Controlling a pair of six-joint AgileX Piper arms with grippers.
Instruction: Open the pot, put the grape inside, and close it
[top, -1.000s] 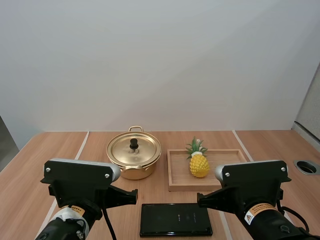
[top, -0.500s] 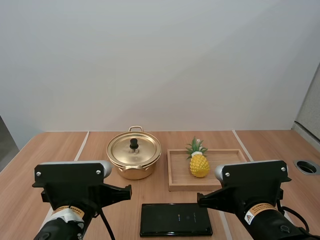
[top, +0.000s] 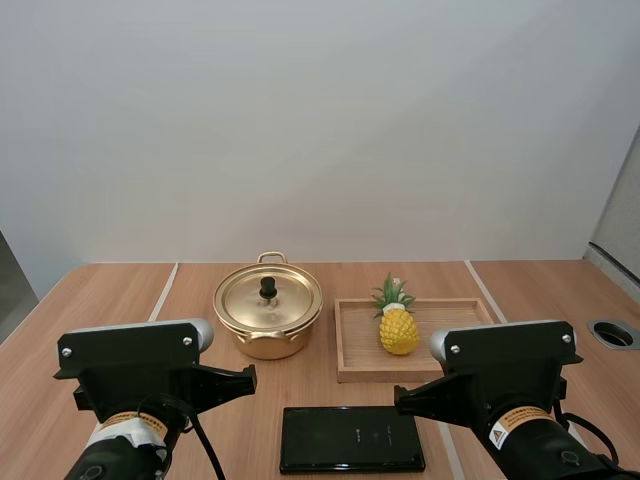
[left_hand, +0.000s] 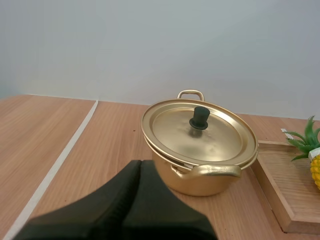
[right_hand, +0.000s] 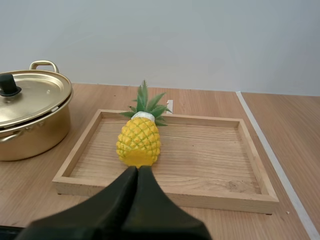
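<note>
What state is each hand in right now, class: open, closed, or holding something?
Left hand: closed, holding nothing, short of the round gold metal pot.
Right hand: closed, holding nothing.

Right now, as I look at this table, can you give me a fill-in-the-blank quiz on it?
The gold pot is closed by its ____.
The pineapple sits in the wooden ____.
The left gripper and the right gripper are both ____.
Missing words: lid; tray; shut.
</note>
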